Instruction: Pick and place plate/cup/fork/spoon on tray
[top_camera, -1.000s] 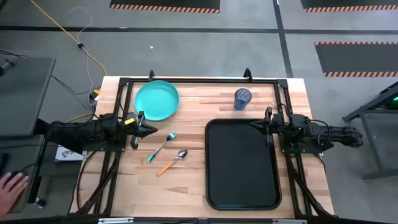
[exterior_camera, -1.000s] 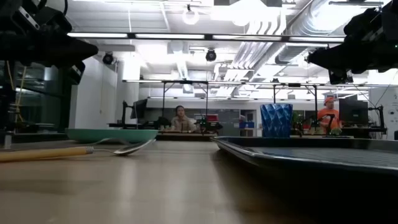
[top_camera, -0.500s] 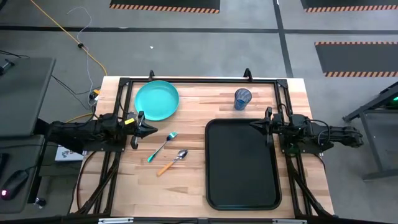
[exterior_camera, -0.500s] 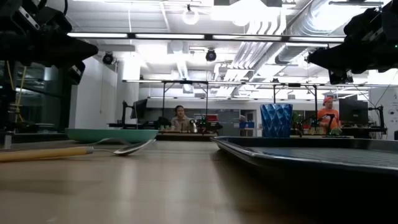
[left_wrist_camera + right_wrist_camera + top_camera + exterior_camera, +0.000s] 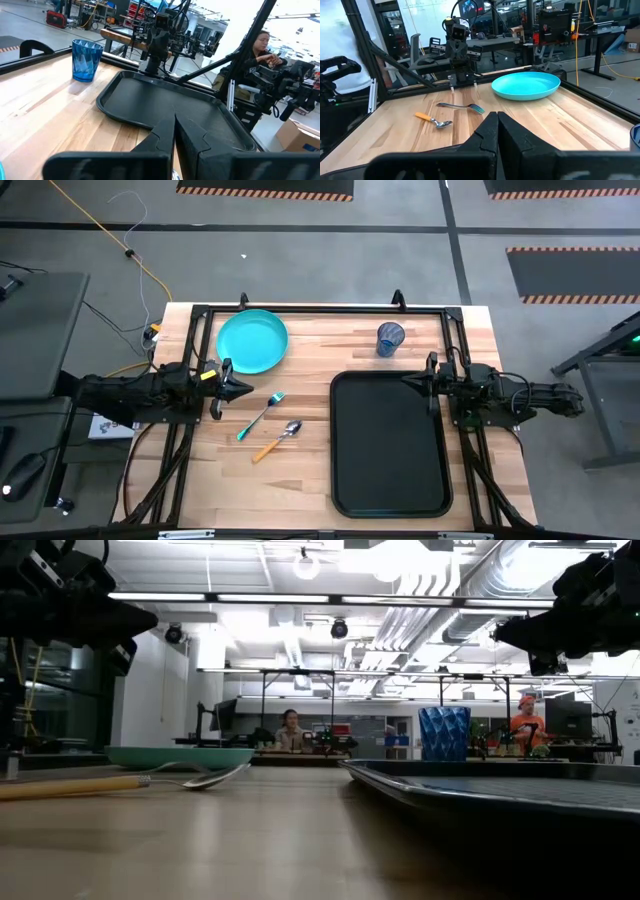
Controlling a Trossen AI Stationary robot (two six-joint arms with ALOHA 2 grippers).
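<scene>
Tray (image 5: 390,444) is sitting on the right half of the wooden table (image 5: 310,480): big flat black rectangle, rounded corners, low raised rim, nothing lying in it. Plate (image 5: 252,341) is resting at the far-left part of the table, round turquoise plastic with a raised rim, well apart from the tray. Cup (image 5: 390,338) is standing upright near the far edge, just beyond the middle of the tray's far side, small translucent dark-blue tumbler with faceted sides. Fork (image 5: 261,416) is lying between plate and tray, metal head pointing toward the far side, teal-blue handle angled toward the near-left. Spoon (image 5: 277,440) is lying just beside the fork on its near side, shiny metal bowl toward the tray, orange handle trailing near-left; the two are running roughly parallel. Left gripper (image 5: 247,388) is hovering above the table just near-side of the plate, fingers pressed together, holding nothing. Right gripper (image 5: 405,381) is hovering over the tray's far-right area, fingers likewise closed and empty.
</scene>
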